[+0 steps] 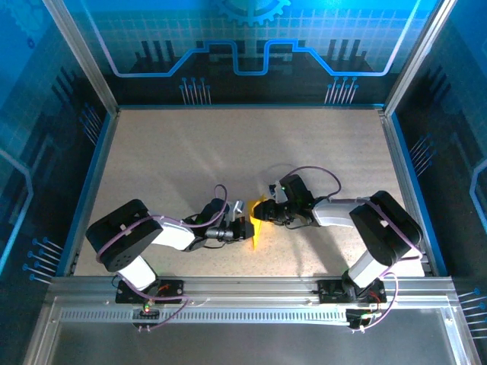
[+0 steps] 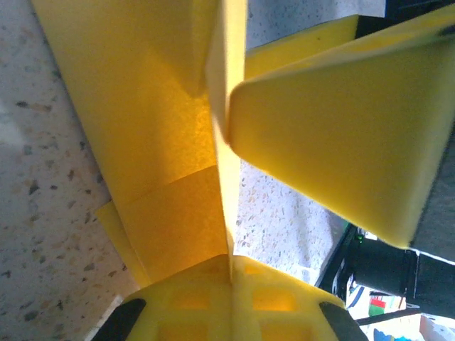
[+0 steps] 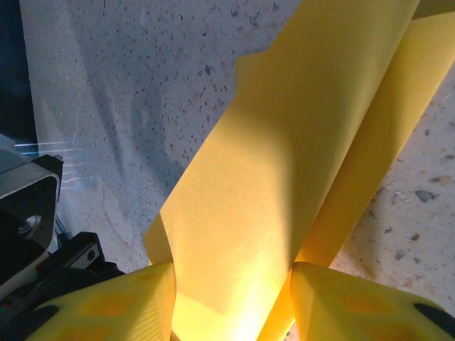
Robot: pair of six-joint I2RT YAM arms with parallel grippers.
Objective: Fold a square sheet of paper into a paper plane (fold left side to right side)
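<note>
I have the square sheet of paper [image 1: 257, 228], already creased into a narrower, layered shape, raised off the table [image 1: 190, 152] near the middle of its near edge, where both arms meet. My left claw [image 1: 242, 228] is pressed together on the paper's near-left edge, and its wrist view shows the sheet running straight into the seam between the pads. I judge that pinch is the anchor, so the sheet cannot slide while the other side is worked. My right claw [image 1: 268, 211] comes in from the right with its fingers [image 3: 106, 305] standing partly apart and the folded paper rising between them. It seems to touch both inner faces, but I cannot tell whether they squeeze it or merely cradle it. Held up like this, the left flap can probably swing over to the right without dragging.
</note>
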